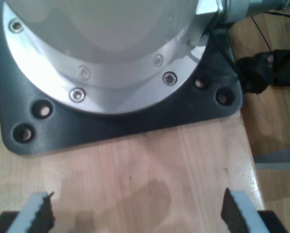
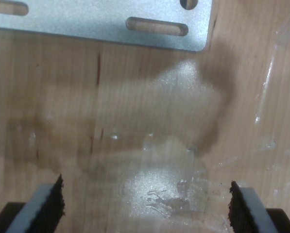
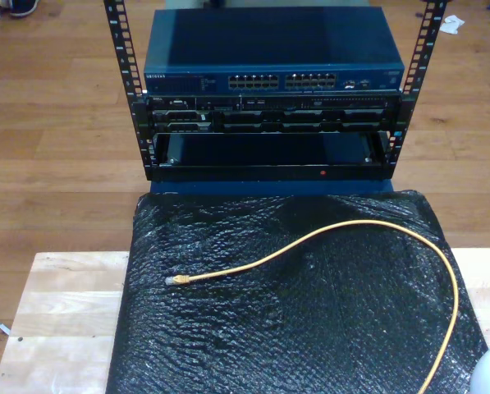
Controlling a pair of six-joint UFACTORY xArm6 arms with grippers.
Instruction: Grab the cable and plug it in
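The rack stands at the back of the exterior view, a blue network switch on top with two banks of ports facing forward. In front lies a sheet of black bubble wrap spread over the wooden tabletop. On it rests the cable — it arcs from the exterior view's lower right, up and over, and down to its plug end at the sheet's left in that view, the end section lying roughly crosswise and pointing to the exterior view's left.

My first end effector is wide open and empty, hovering over bare wood beside an arm base on its black mounting plate. My second end effector is likewise spread wide, holding nothing, above wood with a slotted metal bracket nearby.

The wrist views do not show the cable, so I cannot tell which arm is nearer. Nothing lies on the sheet between plug and ports — the reach looks unobstructed.
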